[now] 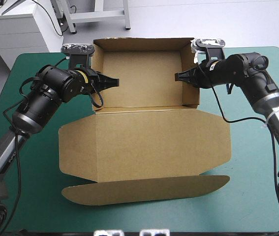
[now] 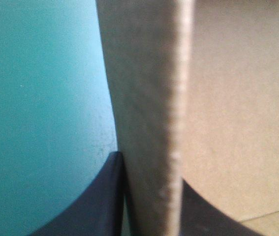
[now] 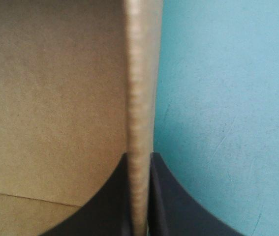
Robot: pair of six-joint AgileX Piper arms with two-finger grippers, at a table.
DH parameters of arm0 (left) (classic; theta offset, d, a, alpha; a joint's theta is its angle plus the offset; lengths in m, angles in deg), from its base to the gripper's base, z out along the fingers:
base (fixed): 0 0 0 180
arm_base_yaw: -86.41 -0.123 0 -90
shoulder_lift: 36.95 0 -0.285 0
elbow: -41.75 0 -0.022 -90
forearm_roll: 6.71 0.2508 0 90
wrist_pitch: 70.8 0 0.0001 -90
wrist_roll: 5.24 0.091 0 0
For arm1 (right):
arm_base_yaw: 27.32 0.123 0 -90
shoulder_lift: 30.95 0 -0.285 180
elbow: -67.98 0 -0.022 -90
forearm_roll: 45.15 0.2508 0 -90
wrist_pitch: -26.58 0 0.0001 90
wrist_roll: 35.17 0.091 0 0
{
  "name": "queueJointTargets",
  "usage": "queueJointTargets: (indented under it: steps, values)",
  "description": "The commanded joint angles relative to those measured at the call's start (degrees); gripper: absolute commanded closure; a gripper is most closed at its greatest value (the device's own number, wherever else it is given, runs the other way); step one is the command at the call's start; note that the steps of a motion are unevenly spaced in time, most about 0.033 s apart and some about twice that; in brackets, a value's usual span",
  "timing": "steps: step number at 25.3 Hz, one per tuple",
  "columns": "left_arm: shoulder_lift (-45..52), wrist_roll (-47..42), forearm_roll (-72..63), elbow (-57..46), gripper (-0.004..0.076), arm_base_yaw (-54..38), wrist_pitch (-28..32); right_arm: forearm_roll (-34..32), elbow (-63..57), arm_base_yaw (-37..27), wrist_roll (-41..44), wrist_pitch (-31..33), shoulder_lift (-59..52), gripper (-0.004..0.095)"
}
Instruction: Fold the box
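Note:
The brown box (image 1: pixel 144 142) is held up over the middle of the table as an open tray (image 1: pixel 141 78) at the far side, its walls raised. Its lid reaches toward the near edge, ending in a long front flap (image 1: pixel 144 190). My left gripper (image 1: pixel 110 82) is closing on the tray's left wall, its tips reaching inside. My right gripper (image 1: pixel 181 76) is shut on the right wall. In the left wrist view the wall's edge (image 2: pixel 146 98) rises between the black fingers (image 2: pixel 97 206) of the gripper (image 2: pixel 149 201). The right wrist view shows that wall's edge (image 3: pixel 140 88) pinched in the gripper (image 3: pixel 139 196).
The teal-green cover (image 1: pixel 31 147) shows bare on both sides of the box and in a narrow strip along the near edge. The lid's side flaps (image 1: pixel 77 147) spread out toward both arms. White furniture (image 1: pixel 11 29) stands beyond the far left corner.

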Motion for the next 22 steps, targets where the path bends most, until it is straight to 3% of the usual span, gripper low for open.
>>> queueJointTargets:
  steps: [1, 10, 15, 22]
  values:
    - [2.4, 2.2, -1.8, 1.8, 0.0724, 0.4, 3.8, 0.8, 1.8, 0.0, -0.8, -3.9, -2.5, 0.0920]
    - [-1.0, 4.5, -1.8, 1.8, 0.0724, 0.4, 1.9, -4.2, 1.8, 0.0, -1.0, -1.1, -2.3, 0.0920]
    - [-7.5, 7.5, -3.2, 1.8, 0.0724, 0.3, -0.4, -6.8, 1.8, 0.0, -1.5, 6.1, 1.6, 0.0921]
    - [-14.9, 10.5, -3.3, 1.8, 0.0724, 0.1, -3.7, -6.4, 1.8, 0.0, -2.3, 11.2, 9.9, 0.0922]
